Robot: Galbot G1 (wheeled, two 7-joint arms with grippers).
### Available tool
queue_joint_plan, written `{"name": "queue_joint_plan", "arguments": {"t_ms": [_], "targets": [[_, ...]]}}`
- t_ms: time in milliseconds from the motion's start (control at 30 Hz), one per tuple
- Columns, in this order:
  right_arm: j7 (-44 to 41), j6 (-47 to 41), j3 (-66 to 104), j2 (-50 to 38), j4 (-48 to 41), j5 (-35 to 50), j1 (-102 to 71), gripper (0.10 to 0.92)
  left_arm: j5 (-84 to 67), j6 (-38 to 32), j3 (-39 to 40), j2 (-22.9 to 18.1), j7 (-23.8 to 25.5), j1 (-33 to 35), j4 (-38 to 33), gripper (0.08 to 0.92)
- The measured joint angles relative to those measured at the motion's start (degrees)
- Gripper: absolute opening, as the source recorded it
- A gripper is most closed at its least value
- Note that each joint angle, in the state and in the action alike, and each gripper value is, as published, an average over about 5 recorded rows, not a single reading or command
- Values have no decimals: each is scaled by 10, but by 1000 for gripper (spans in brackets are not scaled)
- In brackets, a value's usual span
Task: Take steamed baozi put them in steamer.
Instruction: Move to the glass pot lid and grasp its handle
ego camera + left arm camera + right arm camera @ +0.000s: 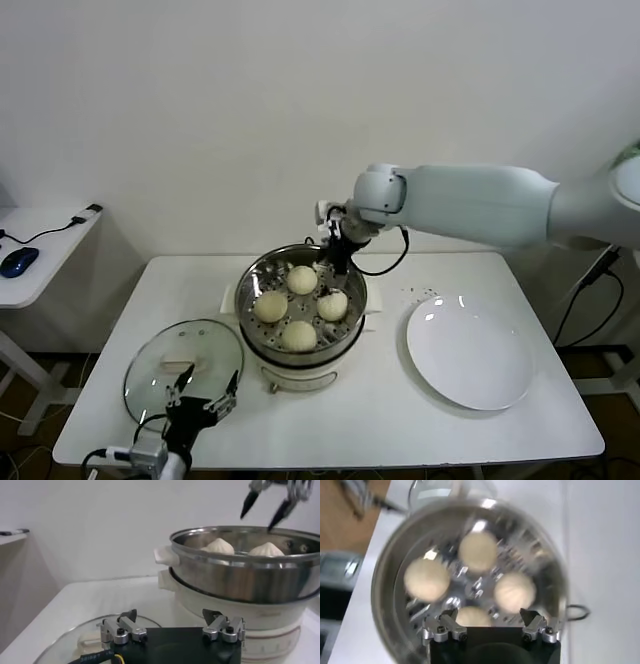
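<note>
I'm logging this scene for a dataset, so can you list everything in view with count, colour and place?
steamed baozi: four, cream-white, all inside the steamer on its perforated tray.
steamer: one, shiny steel on a white base, middle of the table.
glass lid: one, clear, lying flat on the table to the steamer's left.
plate: one, white, bare, on the table to the steamer's right.
table: one, white, carrying all of the above.
side desk: one, white, far left, with a blue mouse on it.
right gripper: open, holding nothing, above the steamer's far rim.
left gripper: open, holding nothing, over the glass lid's near edge.
</note>
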Motion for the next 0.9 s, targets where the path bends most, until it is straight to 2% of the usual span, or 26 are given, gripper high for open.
{"name": "queue_joint_plan", "arguments": {"t_ms": [333,600,733,900], "targets": [[165,33,249,-139,35,1,-128,823,11,-18,-12,4,-11,-16,-3,823],[291,73,515,-261,89,-42,-364,823,28,-32,-22,14,-23,-35,9,823],[322,99,670,-287,117,-77,-518,823,39,-40,-27,18,-24,-43,15,823],[335,146,860,-277,145,-121,-709,823,50,-50,-32,23,-23,-49,24,823]]}}
